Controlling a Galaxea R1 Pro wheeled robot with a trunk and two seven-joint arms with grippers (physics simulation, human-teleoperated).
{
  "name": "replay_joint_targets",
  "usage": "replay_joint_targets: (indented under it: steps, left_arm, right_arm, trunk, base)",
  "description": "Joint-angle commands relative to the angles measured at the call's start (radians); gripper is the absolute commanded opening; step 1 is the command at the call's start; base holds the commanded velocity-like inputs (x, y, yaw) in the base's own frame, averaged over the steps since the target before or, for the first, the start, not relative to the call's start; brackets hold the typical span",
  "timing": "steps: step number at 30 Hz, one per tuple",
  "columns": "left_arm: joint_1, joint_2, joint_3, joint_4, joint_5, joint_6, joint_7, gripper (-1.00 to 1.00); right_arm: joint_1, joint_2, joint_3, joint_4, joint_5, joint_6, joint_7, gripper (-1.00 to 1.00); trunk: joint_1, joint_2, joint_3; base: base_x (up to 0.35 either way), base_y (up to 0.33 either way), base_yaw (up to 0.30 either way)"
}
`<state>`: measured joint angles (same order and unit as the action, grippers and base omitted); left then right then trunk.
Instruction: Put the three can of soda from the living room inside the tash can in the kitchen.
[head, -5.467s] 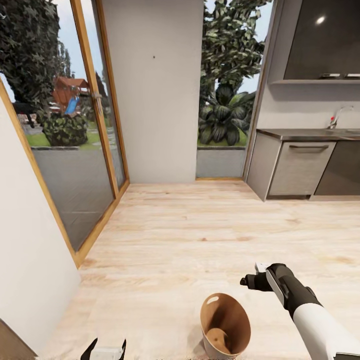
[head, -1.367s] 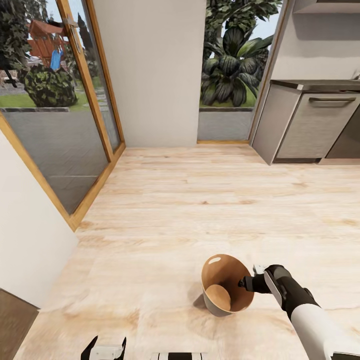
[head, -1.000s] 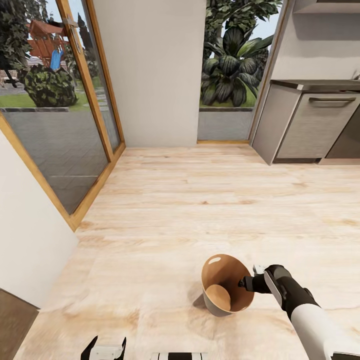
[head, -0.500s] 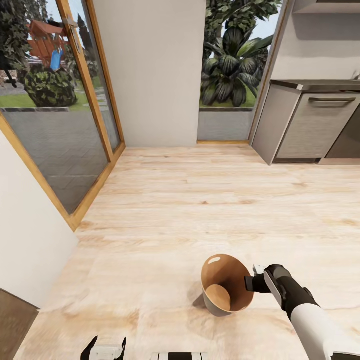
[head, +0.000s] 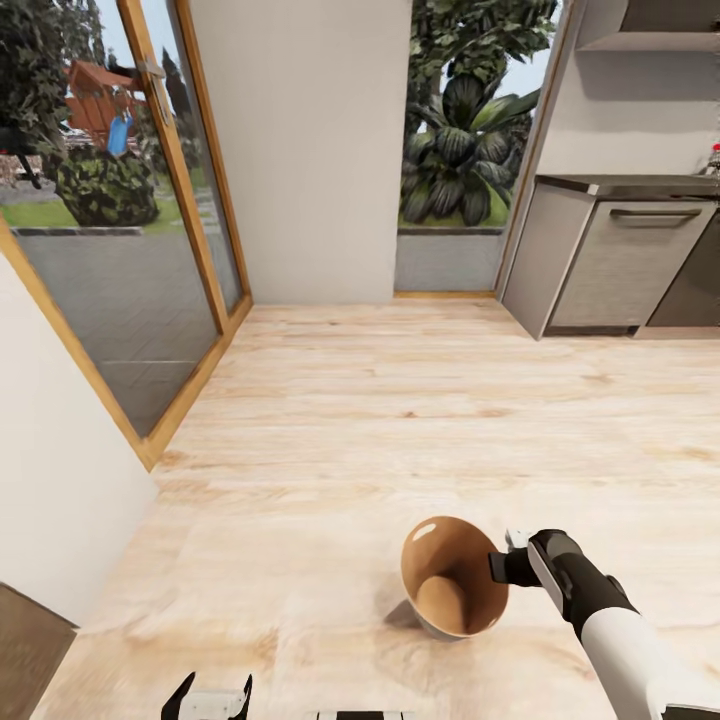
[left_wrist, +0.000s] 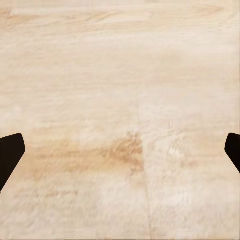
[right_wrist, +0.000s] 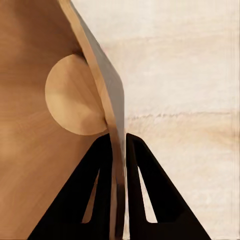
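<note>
**Right gripper pinches the bin's rim on the kitchen floor**

Nearest you, your left gripper (head: 209, 697) hangs low over the pale wood floor (head: 400, 420); in the left wrist view its two dark fingertips (left_wrist: 11, 152) stand far apart with nothing but bare boards between them. Just ahead, your right gripper (head: 497, 567) is clamped on the wall of the tash can (head: 440, 560). The right wrist view shows one finger (right_wrist: 90, 190) inside the rim and the other outside, pressed tight against the thin wall (right_wrist: 112, 125), with the round copper-brown bottom of the bin lying bare. The bin tilts, its open mouth turned toward you, and its base rests on or just above the floor; you cannot tell which.

Beyond it, open floor runs to a white wall (head: 310, 150). A wood-framed glass door (head: 130, 250) stands at left, looking onto a garden. At far right are the kitchen's grey cabinet fronts (head: 620, 270) under a dark countertop (head: 630, 184).
</note>
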<state>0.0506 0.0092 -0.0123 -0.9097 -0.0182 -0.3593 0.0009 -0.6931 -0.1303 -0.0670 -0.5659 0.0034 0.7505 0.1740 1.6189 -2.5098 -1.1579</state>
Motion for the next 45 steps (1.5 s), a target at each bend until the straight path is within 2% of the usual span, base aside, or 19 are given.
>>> replay_joint_targets:
  steps: [1,37,42,45]
  left_arm:
    - [0.0,0.0,0.0,0.0,0.0,0.0,0.001,1.0]
    - [0.0,0.0,0.0,-0.005,0.0,0.0,0.002,1.0]
    - [0.0,0.0,0.0,-0.005,0.0,0.0,0.002,1.0]
    - [0.0,0.0,0.0,-0.005,0.0,0.0,0.002,1.0]
  right_arm:
    - [0.0,0.0,0.0,0.0,-0.014,0.001,0.001,-1.0]
    - [0.0,0.007,0.002,-0.004,-0.016,0.001,0.001,-1.0]
    - [0.0,0.015,0.005,-0.005,-0.015,0.001,0.001,-1.0]
    - [0.0,0.021,0.006,-0.005,-0.014,0.001,0.001,-1.0]
  trunk:
    - [0.0,0.0,0.004]
    - [-0.017,0.009,0.143]
    - [-0.019,0.01,0.163]
    - [-0.03,0.031,0.172]
  base:
    - [0.0,0.0,0.0]
    - [0.0,0.0,0.0]
    - [0.0,0.0,0.0]
    - [0.0,0.0,0.0]
